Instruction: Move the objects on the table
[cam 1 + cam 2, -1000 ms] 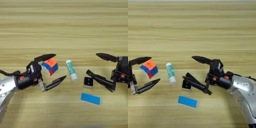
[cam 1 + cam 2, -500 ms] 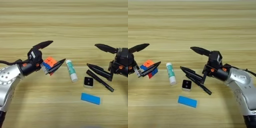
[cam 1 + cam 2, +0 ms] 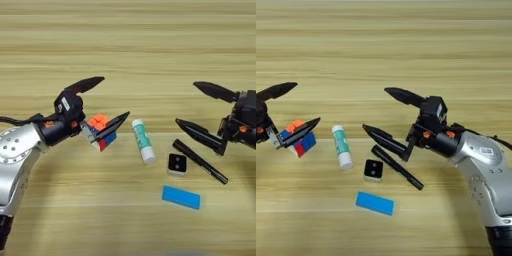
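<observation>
The multicoloured puzzle cube (image 3: pixel 98 125) sits on the table (image 3: pixel 130 45) at the left. My left gripper (image 3: pixel 115 97) is open above it. Its lower finger crosses the cube's front and its upper finger points well beyond the cube; I cannot tell whether they touch. A white-and-green glue stick (image 3: pixel 142 141) lies just right of the cube. The small black-and-white square piece (image 3: pixel 177 163) and the flat blue block (image 3: pixel 181 197) lie nearer the front. My right gripper (image 3: pixel 376 109) is open with nothing in it, its lower finger hovering behind the square piece.
A thin black pen-like stick (image 3: pixel 397 167) lies slanted beside the square piece, in front of the right gripper's lower finger. Both silver forearms (image 3: pixel 481 160) reach in from the bottom corners.
The left gripper rose from straddling the cube; its lower finger now lies across the cube. The right gripper moved up and toward the back, uncovering the black stick. The objects stayed put.
</observation>
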`<move>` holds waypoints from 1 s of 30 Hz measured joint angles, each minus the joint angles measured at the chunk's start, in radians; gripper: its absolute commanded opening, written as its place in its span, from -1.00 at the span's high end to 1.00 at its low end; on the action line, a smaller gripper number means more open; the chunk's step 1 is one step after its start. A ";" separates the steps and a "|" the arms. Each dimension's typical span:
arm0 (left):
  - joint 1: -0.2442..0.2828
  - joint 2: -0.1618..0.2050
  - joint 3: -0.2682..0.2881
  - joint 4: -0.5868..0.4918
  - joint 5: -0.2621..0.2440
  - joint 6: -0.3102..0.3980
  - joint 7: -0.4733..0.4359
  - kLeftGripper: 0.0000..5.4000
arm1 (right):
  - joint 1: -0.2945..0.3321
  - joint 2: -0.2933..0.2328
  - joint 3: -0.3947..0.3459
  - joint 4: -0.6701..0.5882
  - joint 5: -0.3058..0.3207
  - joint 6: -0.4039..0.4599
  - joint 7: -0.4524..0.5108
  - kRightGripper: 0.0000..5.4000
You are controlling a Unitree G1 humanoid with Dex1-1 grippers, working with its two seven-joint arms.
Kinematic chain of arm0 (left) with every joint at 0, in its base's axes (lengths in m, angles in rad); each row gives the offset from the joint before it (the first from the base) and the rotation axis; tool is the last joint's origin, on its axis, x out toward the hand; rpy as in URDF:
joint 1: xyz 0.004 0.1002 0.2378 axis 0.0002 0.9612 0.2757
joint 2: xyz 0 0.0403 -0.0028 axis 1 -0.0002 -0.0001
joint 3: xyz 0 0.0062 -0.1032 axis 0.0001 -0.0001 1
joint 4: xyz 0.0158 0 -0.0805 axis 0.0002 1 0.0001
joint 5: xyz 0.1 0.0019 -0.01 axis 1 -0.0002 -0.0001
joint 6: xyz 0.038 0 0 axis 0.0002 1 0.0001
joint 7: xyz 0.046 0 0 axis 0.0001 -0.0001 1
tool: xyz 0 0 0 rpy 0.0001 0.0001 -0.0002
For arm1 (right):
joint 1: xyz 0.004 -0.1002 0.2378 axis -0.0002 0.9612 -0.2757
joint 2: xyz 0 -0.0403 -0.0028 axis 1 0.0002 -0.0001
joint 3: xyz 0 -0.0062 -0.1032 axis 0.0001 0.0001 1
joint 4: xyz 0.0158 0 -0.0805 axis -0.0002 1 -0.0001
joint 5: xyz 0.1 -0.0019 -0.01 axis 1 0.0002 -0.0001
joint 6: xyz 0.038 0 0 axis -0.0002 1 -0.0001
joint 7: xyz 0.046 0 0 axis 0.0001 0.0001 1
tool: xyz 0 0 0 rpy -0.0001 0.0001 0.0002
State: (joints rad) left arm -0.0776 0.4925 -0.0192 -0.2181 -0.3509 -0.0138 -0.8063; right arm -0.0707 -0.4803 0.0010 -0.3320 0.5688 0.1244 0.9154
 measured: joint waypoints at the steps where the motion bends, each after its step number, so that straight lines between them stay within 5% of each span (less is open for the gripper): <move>1: 0.002 0.000 0.004 -0.006 -0.001 0.001 0.000 -1.00 | 0.000 -0.003 -0.006 -0.008 0.000 0.000 -0.003 -1.00; 30: 0.075 0.003 0.032 -0.038 -0.011 0.050 -0.005 -1.00 | 0.038 -0.103 0.033 0.036 -0.155 -0.003 0.036 -1.00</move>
State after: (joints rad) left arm -0.0021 0.4953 0.0124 -0.2564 -0.3623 0.0357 -0.8111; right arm -0.0331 -0.5837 0.0343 -0.2964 0.4133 0.1211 0.9510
